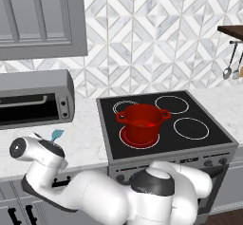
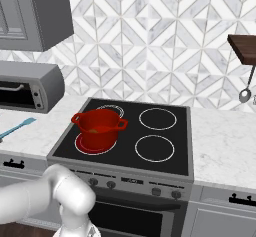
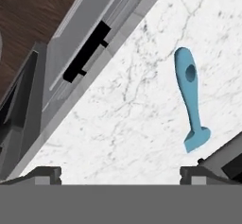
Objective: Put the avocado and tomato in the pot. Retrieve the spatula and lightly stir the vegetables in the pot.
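Step in hand, by my reading: fetching the spatula [image 3: 191, 106]. It lies flat on the marble worktop [image 3: 142, 105] left of the stove, near the front edge and just in front of the toaster oven [image 1: 35, 98]; blade end points toward the oven, the handle end with its hanging hole toward the worktop's front edge. The tool [image 3: 120, 173] hangs above the worktop with jaws spread wide and nothing between them; the spatula sits off to one side of the gap, close to one fingertip, not centred. To do this well, I judge the hand should shift sideways until the handle lies midway between the fingertips, roll so the jaws close across the narrow handle and not along it, then descend straight and close on the middle of the handle, clear of the oven's base. The handle is slim and flat on stone, so a low, square pinch looks needed; a glancing touch could skid it toward the edge. The pot [image 1: 142, 122] stands on the stove's front left burner, well apart from the spatula; something small and olive-brown shows inside in the right base view, likely the avocado [image 2: 94, 129], but the tomato cannot be made out from here. No brands, labels or legible writing anywhere; stove knobs and oven dials are too small to read.
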Controlling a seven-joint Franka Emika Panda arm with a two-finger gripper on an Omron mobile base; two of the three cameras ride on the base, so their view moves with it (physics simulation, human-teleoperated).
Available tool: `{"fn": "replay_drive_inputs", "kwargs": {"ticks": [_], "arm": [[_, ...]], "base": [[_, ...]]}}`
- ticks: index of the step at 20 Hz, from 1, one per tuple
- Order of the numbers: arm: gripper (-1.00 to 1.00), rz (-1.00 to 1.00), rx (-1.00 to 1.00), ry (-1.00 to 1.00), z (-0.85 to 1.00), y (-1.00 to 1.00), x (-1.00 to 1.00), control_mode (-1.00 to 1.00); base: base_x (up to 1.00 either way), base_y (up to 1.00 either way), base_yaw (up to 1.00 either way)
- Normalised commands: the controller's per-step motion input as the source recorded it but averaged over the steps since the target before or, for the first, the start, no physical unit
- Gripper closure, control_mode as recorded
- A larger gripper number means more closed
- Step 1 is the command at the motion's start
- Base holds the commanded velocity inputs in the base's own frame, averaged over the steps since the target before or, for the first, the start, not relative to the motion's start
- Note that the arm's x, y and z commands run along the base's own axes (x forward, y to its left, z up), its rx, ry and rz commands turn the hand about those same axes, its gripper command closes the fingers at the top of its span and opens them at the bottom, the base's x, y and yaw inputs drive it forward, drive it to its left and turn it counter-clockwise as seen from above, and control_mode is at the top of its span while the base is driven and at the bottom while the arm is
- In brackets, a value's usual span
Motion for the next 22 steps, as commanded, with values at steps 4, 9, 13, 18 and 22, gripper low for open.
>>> {"fn": "replay_drive_inputs", "kwargs": {"ticks": [4, 9, 13, 18, 22], "arm": [[-1.00, 0.00, 0.00, 0.09, -0.09, 0.38, 0.22, -1.00], [-1.00, 0.00, -0.01, 0.09, -0.13, 0.27, 0.04, -1.00], [-1.00, 0.00, -0.06, 0.07, -0.30, 0.17, 0.01, -1.00], [-1.00, 0.00, -0.11, 0.03, -0.38, 0.15, 0.15, -1.00], [-1.00, 0.00, -0.06, 0.01, -0.22, 0.24, 0.36, -1.00]], "base": [[0.00, 0.00, 0.00], [0.00, 0.00, 0.00], [0.00, 0.00, 0.00], [0.00, 0.00, 0.00], [0.00, 0.00, 0.00]]}}
